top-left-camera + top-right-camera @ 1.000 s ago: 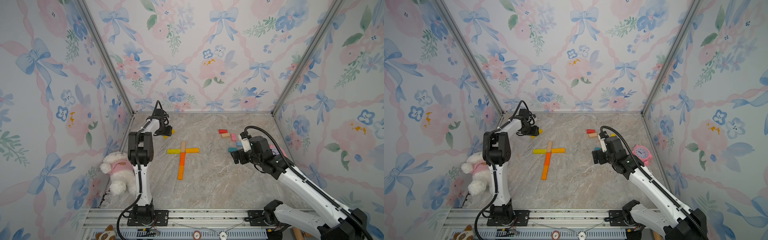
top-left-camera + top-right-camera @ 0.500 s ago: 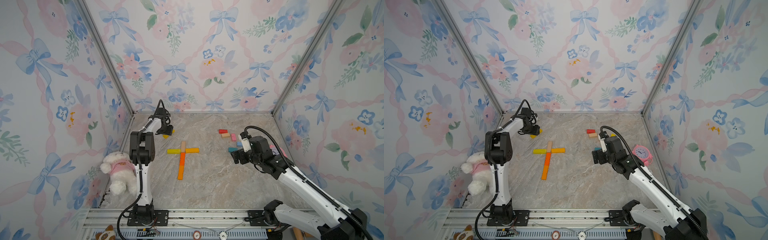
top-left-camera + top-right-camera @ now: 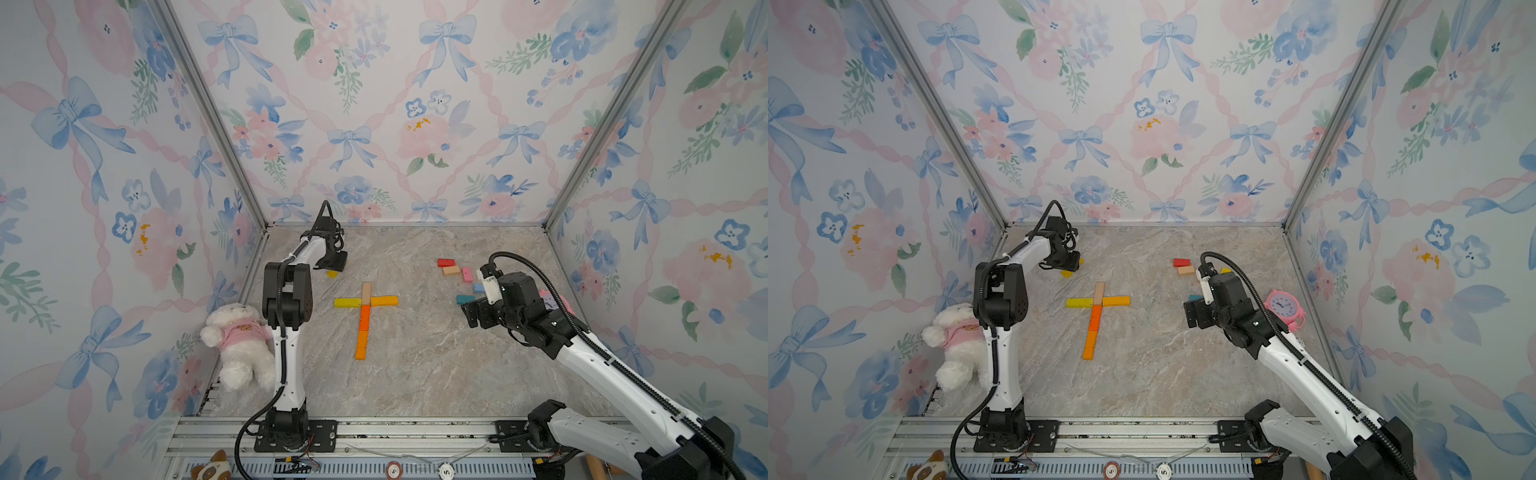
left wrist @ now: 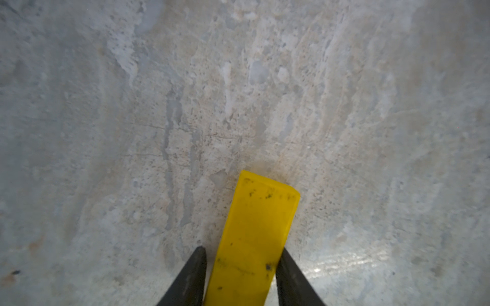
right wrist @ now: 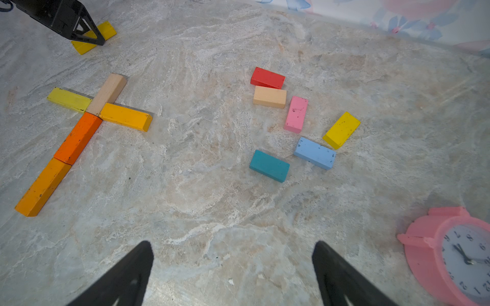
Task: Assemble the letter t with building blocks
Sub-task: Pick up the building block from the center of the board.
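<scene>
Near the block t [image 3: 365, 318], left pincer [image 4: 242, 251] is closing on a yellow block [image 4: 261, 212] (perhaps to extend it); right pincer [image 5: 232, 243] is hovering open.

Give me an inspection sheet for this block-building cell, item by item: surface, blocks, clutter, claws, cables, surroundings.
Surface: marble tabletop, no spills seen.
Job's things: five long blocks lie flat as a cross; six short blocks lie loose beside it; another yellow block lies apart, towards the back.
Clutter: pink alarm clock; white plush bear at the table's edge.
Claws: left claw straddles the yellow block, grip unclear; right claw open, empty.
Cables: black cables, none lying among the blocks.
Surroundings: floral walls; metal rail in front.
</scene>
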